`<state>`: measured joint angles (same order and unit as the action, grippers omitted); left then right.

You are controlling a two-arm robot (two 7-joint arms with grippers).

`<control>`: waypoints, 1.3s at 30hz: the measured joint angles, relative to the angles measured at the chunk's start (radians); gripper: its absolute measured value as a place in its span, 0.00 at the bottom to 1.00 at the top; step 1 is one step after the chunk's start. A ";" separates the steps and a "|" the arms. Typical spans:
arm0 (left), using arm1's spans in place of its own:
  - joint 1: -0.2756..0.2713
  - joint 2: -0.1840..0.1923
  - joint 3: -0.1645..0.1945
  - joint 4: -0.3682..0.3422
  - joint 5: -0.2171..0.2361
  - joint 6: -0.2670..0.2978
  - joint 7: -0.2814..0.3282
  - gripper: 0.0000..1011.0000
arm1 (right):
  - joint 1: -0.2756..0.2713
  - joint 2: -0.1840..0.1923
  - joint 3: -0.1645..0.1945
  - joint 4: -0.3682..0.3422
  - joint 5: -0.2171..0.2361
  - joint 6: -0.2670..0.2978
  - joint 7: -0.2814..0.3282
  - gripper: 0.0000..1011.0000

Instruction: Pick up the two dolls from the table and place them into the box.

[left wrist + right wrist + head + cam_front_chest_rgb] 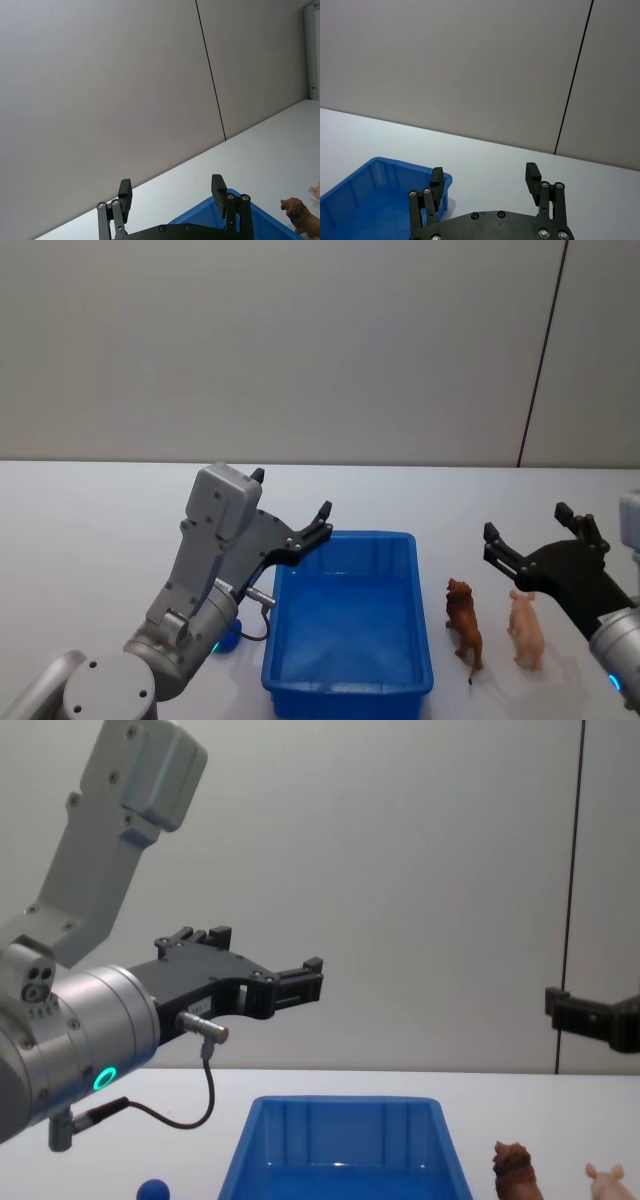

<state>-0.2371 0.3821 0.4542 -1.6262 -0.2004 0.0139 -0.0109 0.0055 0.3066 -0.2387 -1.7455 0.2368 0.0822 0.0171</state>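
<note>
**Dolls standing on table beside box, both grippers spread**

Two dolls are seen upright on the white table (pixel 80 540), to the right of the blue box (pixel 345 695). The reddish-brown doll (pixel 464 625) is placed just beside the right wall of the box, and the pale pink doll (pixel 526 628) is placed near it, on its right side. The right gripper (pixel 526 522) is held in the air over the dolls, its fingers wide apart and nothing between them. The left gripper (pixel 292 492) is held high near the far left corner of the box, also with fingers spread and nothing gripped.
</note>
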 joint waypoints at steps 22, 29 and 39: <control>0.000 0.000 0.000 0.000 0.000 0.000 0.000 0.99 | 0.009 -0.040 -0.010 0.066 -0.053 0.134 -0.090 0.99; 0.000 0.000 0.000 0.000 0.000 0.000 0.000 0.99 | -0.003 -0.045 -0.011 0.076 -0.054 0.158 -0.112 0.99; 0.000 0.000 0.000 0.000 0.000 0.000 0.000 0.99 | -0.011 -0.056 -0.006 0.106 -0.044 0.176 -0.143 0.99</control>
<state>-0.2371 0.3821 0.4542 -1.6262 -0.2004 0.0139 -0.0109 -0.0058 0.2510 -0.2452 -1.6399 0.1929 0.2581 -0.1256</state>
